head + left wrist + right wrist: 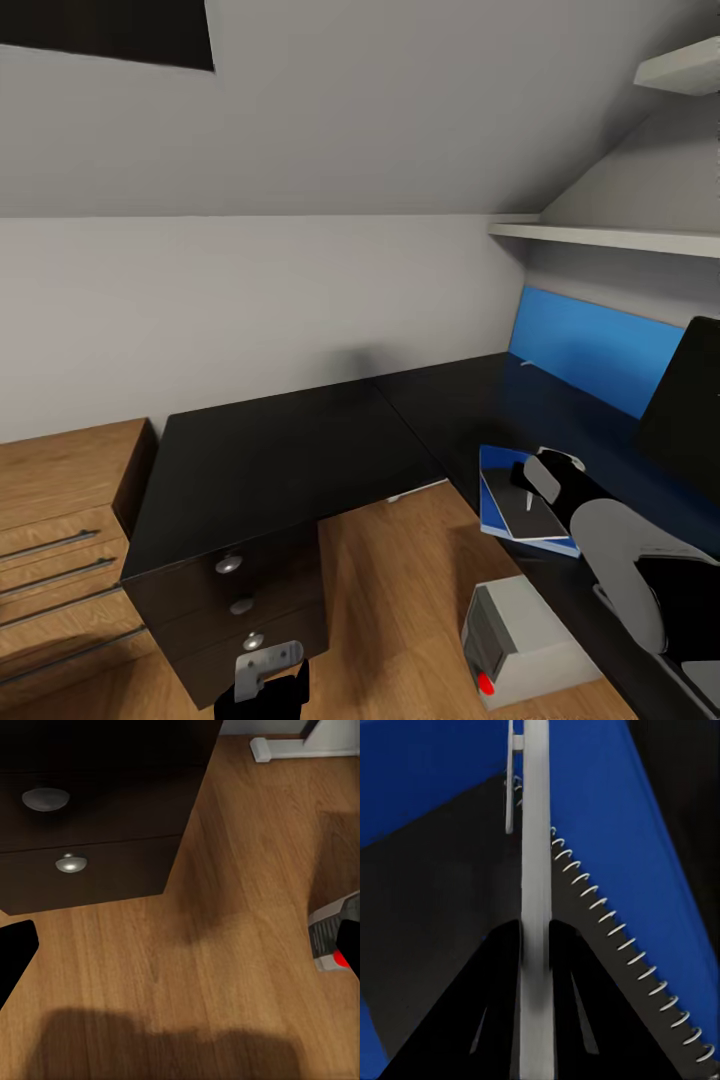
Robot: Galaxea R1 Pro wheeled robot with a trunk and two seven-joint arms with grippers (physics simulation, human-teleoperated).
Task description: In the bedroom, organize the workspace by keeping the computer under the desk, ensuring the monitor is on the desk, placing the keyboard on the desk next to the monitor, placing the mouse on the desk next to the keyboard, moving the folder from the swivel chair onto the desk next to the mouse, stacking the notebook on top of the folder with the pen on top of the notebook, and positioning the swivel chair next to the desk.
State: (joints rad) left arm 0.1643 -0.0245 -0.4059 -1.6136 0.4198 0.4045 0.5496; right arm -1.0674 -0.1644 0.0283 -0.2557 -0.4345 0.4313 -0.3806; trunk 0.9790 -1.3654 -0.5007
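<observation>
Right now the right gripper (536, 945) hovers over the notebook (522, 500), its two black fingers (484, 1009) closed against a thin pale pen (535, 855) that stands between them. In the right wrist view the pen runs straight out from the fingertips across the dark spiral-bound notebook page, with the blue folder (427, 772) showing beyond on both sides. From the head view the notebook lies on top of the folder (492, 485), and the folder rests flat on the right wing of the black desk (270, 450), near its front edge. A dark monitor (690, 410) edge rises at the far right of the desk. On the wooden floor (225, 945) beneath stands a grey computer (520, 640) box with a red dot. The left gripper (265, 675) hangs low in front of the desk's drawer unit (90, 847); it is open.
</observation>
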